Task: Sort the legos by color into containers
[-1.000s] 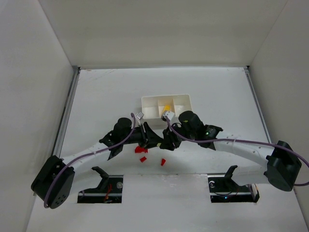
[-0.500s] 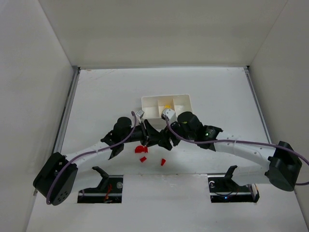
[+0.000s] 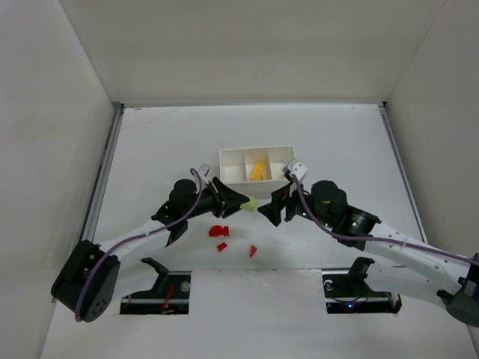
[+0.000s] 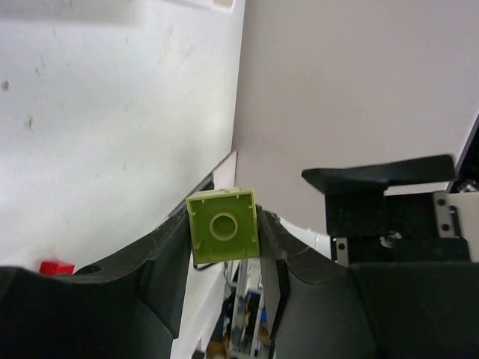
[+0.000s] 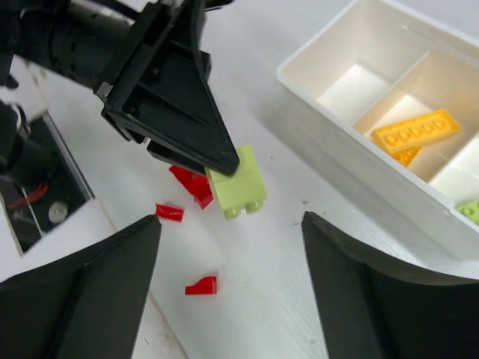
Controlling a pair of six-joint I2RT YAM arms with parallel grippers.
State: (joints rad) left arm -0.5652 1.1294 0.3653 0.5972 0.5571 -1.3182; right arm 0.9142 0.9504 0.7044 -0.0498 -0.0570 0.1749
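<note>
While my left jaws pinched a light green brick [image 5: 239, 183] by two opposite sides, I held it clear of the tabletop [image 3: 165, 149], just short of the tray's [image 3: 258, 149] near wall. From the left wrist I saw its hollow underside square between the pads, level and well seated. My right jaws stood wide with nothing in them, pointed at the brick from the other side and close to it but apart.

I judged the step in hand to be carrying green to its compartment. The tray's middle cell held the yellow pieces [image 5: 415, 133]. The left cell looked bare. At the very edge of the right wrist view a sliver of green [image 5: 470, 211] showed in the third cell, which I took for a green piece, though too little of it was in frame to be sure.

Four red pieces [image 3: 218, 231] lay loose on the tabletop below the brick, near one another and well outside the tray, so red was yet to be sorted.

The next move called for taking the brick over the near wall and across to that third cell, centring it above the floor there, and only then opening the left jaws. My right arm lay close to that end of the tray and would have to give way first, or take the brick in a handover.
</note>
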